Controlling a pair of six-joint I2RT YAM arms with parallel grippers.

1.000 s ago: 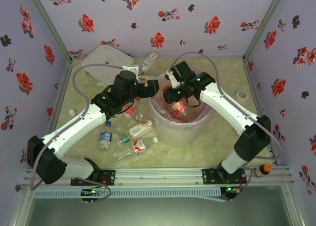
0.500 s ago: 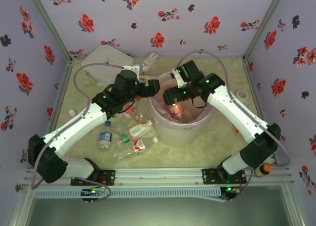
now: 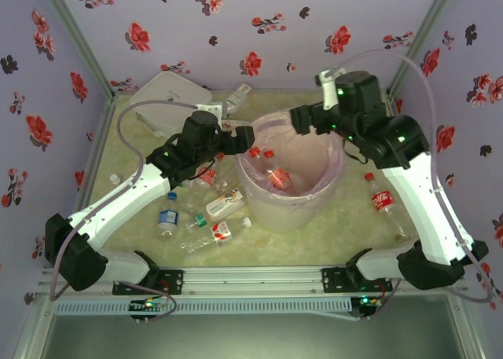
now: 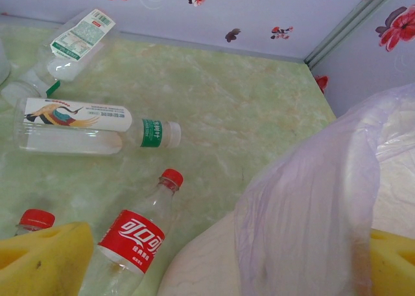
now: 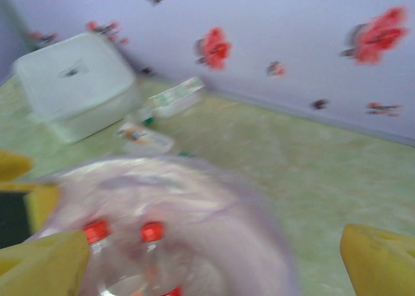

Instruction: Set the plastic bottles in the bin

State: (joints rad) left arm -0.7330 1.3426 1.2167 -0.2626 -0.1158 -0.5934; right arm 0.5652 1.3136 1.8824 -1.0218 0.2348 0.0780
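i see a pale green marbled tabletop, lilac flowered walls, clear plastic bottles lying left of the round pink-lined bin, some inside, left gripper and right gripper both spread wide by its rim

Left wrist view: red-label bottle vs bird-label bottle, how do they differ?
Red-label bottle has a red cap and red label; bird-label bottle has a white label and green neck band. Red-label bottle lies slanted, cap up-right in view; bird-label bottle lies crosswise, neck to the right. Both are clear, lying on the table, outside the bin.

Lilac walls printed with red flowers enclose a green marbled tabletop.
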